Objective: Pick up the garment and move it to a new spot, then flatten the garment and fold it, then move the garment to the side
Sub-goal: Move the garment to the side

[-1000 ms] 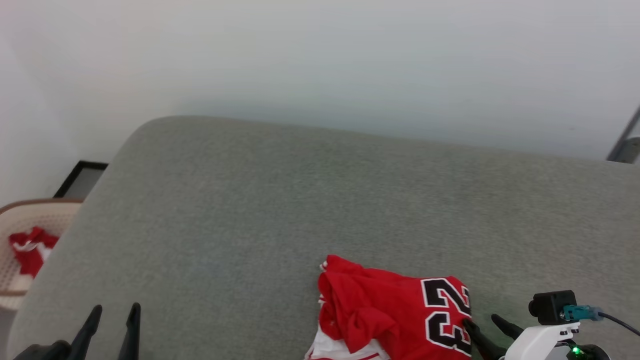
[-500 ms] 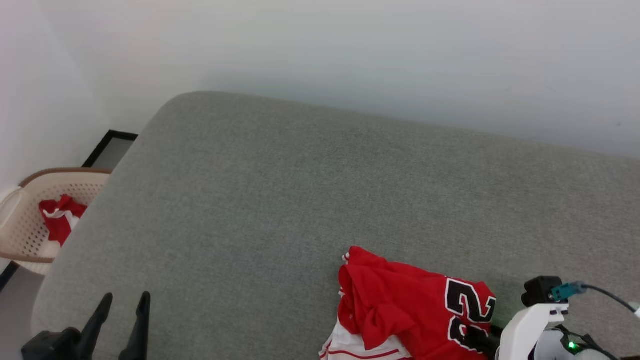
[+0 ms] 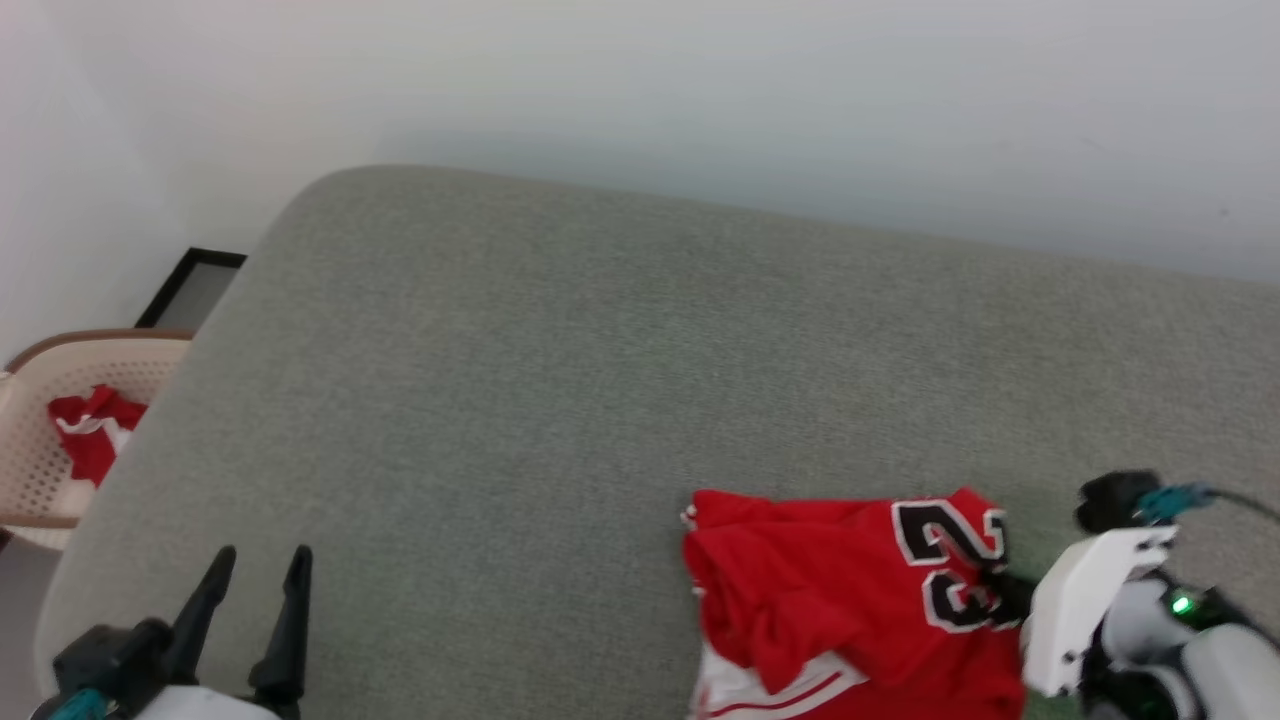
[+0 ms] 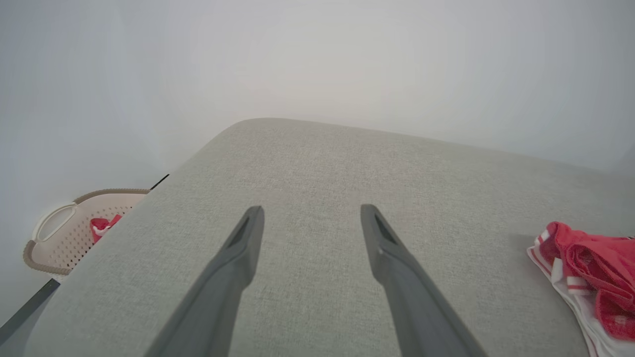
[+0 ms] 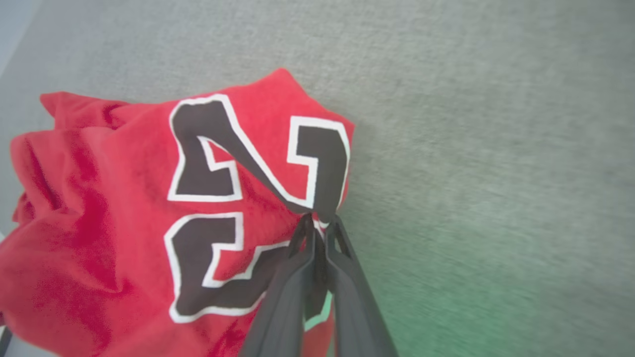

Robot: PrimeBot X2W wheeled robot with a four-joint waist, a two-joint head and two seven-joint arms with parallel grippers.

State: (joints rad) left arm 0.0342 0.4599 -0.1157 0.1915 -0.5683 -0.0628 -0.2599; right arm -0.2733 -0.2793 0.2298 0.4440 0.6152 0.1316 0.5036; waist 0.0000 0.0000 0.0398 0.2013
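Note:
The garment is a crumpled red jersey with a black, white-edged "23" and white striped trim, lying at the near right of the grey cushioned surface. My right gripper is shut on the cloth at the edge of the number. In the right wrist view the fingers pinch a fold of the garment. My left gripper stands open over bare cushion at the near left. Its fingers hold nothing, and the garment lies far to their right.
A beige perforated basket with red cloth inside stands off the surface's left edge, also in the left wrist view. Black skirting runs along the foot of the pale wall behind it.
My right gripper has shut on the garment's edge by the number. The head camera has shifted. The left gripper stays open.

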